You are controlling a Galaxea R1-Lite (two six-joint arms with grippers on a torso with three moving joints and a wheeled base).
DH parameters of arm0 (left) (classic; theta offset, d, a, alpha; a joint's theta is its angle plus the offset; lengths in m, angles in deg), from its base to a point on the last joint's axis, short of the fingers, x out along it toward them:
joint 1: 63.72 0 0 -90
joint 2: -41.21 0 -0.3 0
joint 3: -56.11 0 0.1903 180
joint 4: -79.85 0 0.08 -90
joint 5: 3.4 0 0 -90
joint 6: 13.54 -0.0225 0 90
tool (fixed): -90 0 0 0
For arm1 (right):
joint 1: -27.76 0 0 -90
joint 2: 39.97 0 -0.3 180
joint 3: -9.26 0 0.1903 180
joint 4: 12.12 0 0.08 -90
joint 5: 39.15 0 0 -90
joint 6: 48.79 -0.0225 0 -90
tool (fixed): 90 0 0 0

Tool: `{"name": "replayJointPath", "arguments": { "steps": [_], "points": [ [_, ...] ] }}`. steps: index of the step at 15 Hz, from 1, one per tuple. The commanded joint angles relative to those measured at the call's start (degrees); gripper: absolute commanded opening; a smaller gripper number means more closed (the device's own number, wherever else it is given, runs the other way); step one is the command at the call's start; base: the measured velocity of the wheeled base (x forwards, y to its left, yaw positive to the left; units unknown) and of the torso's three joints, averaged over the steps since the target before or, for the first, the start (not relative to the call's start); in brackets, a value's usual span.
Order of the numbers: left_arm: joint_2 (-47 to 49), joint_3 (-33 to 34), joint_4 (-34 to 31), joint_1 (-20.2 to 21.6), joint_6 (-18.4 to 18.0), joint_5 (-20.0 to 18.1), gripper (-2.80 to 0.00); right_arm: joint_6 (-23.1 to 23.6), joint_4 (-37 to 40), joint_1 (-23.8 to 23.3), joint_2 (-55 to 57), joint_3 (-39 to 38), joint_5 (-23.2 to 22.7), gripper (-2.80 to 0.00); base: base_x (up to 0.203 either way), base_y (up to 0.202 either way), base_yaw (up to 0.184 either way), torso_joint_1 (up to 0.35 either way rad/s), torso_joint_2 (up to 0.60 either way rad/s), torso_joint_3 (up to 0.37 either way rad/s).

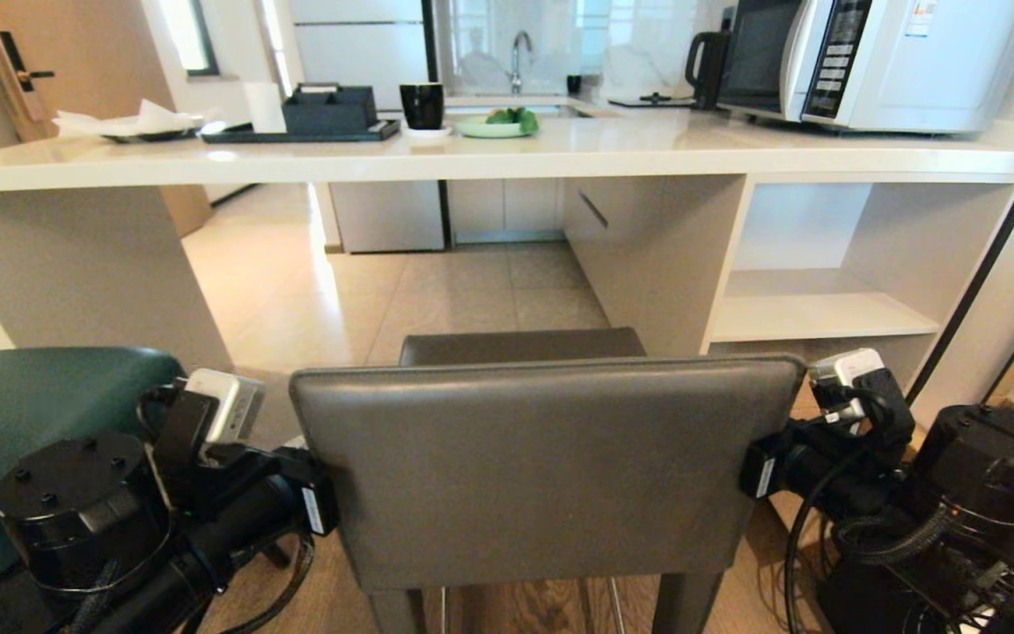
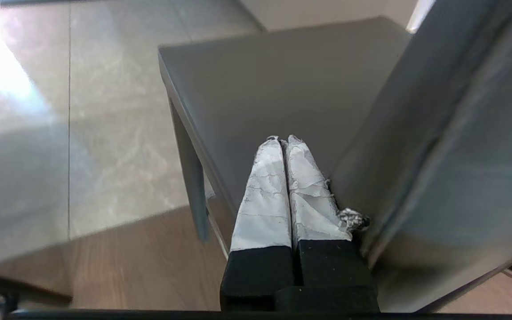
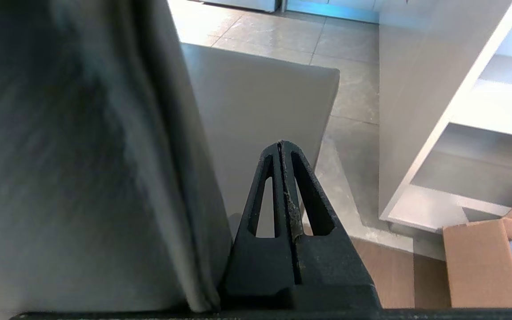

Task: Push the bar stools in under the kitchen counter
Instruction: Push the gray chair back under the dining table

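1. The left end effector [image 2: 285, 142] has its white-wrapped fingers [image 2: 262, 191] pressed together, holding nothing, lying along the left edge of the dark grey stool's backrest [image 1: 542, 467], above its seat [image 2: 274, 84].
2. The right end effector [image 3: 281, 146] has its black fingers together too, empty, against the backrest's right edge.
3. Both arms reach forward level, flanking the backrest.
4. The dark grey stool stands on the floor short of the white surface [image 1: 489, 158], facing its open underside.
5. The teal stool [image 1: 23, 396] sits just left, behind the left arm.
6. The microwave [image 1: 877, 62] carries a label too small to read.
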Motion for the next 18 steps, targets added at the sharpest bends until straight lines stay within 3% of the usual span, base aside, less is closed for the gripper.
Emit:
{"name": "replayJointPath", "arguments": {
  "steps": [1,7,18],
  "points": [
    [4.1,-1.0,0.3,-1.6,0.7,1.7,-2.80,0.0,-0.5,0.5,3.2,2.3,0.3,-2.80,0.000,0.000,0.000,0.000,0.00,0.000],
    [5.9,-3.9,1.7,-1.2,0.6,4.4,-2.80,0.0,-0.4,0.6,0.3,0.2,2.7,-2.80,0.000,0.000,0.000,0.000,0.00,0.000],
    [5.4,-3.4,1.7,-1.2,0.5,4.8,-2.80,0.0,-0.5,0.6,-1.3,-1.8,2.7,-2.80,0.011,0.000,0.000,-0.001,0.00,0.001]
  ]
}}
